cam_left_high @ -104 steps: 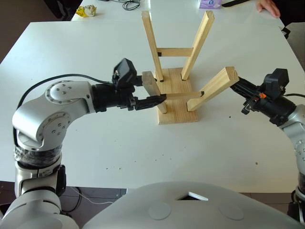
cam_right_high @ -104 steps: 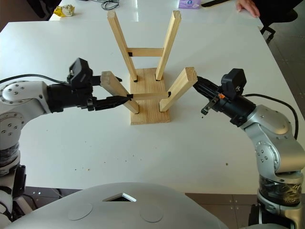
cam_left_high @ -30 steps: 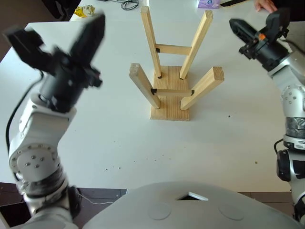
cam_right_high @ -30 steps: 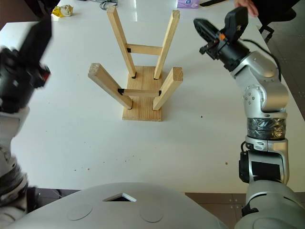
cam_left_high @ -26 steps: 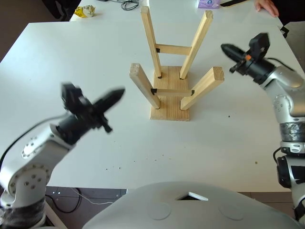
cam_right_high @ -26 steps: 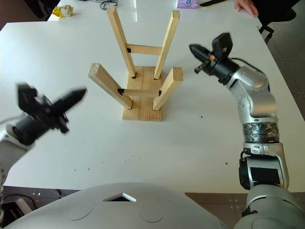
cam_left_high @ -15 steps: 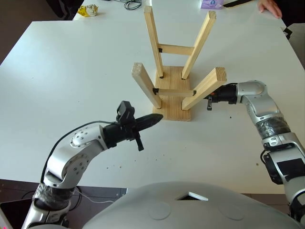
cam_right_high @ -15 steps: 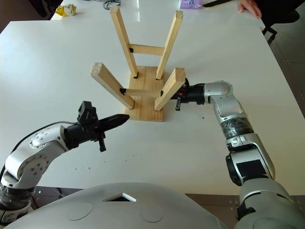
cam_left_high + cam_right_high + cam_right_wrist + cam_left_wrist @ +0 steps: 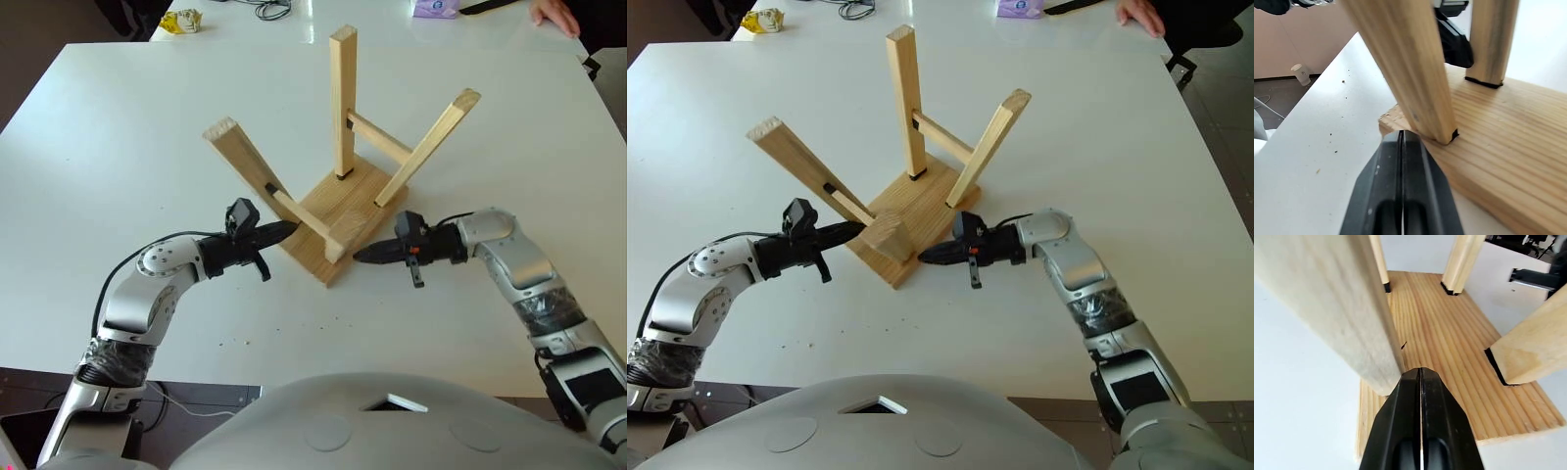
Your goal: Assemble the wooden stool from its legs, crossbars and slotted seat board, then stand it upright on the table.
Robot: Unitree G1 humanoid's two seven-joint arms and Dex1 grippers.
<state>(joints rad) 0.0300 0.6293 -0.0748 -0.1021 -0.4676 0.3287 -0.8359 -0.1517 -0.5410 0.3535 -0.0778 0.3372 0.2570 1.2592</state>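
The wooden stool stands upside down, its seat board (image 9: 350,209) flat on the white table and turned like a diamond. All its legs point up: one upright (image 9: 343,98), one leaning right (image 9: 431,147), one leaning left (image 9: 245,157), one leaning toward me. A crossbar (image 9: 377,139) joins the far pair. My left gripper (image 9: 284,230) is shut, its tip at the board's left edge by the foot of the leaning leg (image 9: 1337,308). My right gripper (image 9: 364,254) is shut too, its tip at the board's near corner beside a leg (image 9: 1405,63). Neither holds anything.
A yellow crumpled wrapper (image 9: 182,20), cables (image 9: 269,8) and a purple packet (image 9: 431,8) lie on the far table. A person's hand (image 9: 554,12) rests at the far right corner. Bare table surrounds the stool on all sides.
The stool has turned on the table to a diagonal position. My left gripper has come up to its left edge, and my right gripper has swung from the right side to the near corner.
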